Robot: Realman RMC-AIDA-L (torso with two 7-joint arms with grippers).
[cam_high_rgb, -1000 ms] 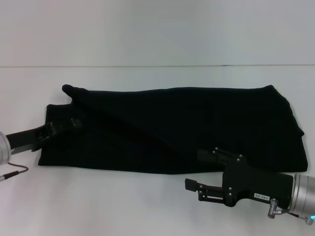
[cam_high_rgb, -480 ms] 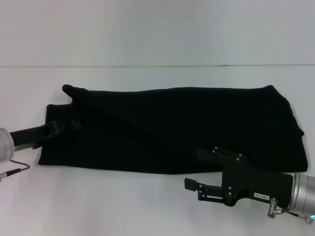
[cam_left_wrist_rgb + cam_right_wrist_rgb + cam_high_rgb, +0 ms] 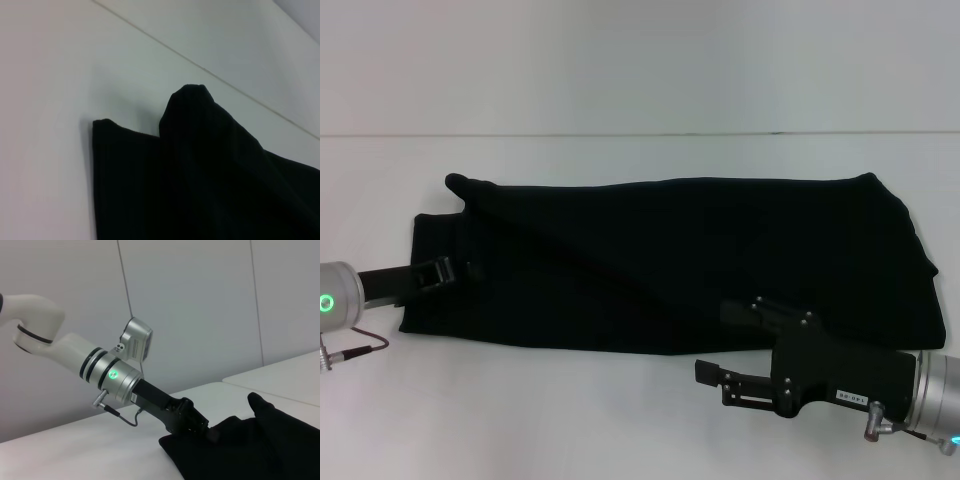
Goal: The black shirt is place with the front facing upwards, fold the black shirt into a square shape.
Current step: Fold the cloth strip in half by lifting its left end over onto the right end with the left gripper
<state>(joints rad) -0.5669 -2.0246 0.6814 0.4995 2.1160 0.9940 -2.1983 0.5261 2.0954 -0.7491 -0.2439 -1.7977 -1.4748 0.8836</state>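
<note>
One shirt (image 3: 690,260) is lying folded long across the tabletop (image 3: 620,400). Left gripper (image 3: 450,268) is merging with its left end, jaws unreadable; right gripper (image 3: 715,345) is holding jaws apart at the near edge.

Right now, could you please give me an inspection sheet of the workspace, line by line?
Surface: white table, bare around the cloth.
Job's things: black shirt lies folded into a long band across the table, not yet a square; no print visible.
Clutter: nothing seen.
Grippers: left gripper low at the shirt's left end, on the cloth; right gripper open at the shirt's near edge, one finger over the cloth, one over bare table.
Cables: thin cable at the left wrist.
Surroundings: plain pale wall behind the table.
</note>
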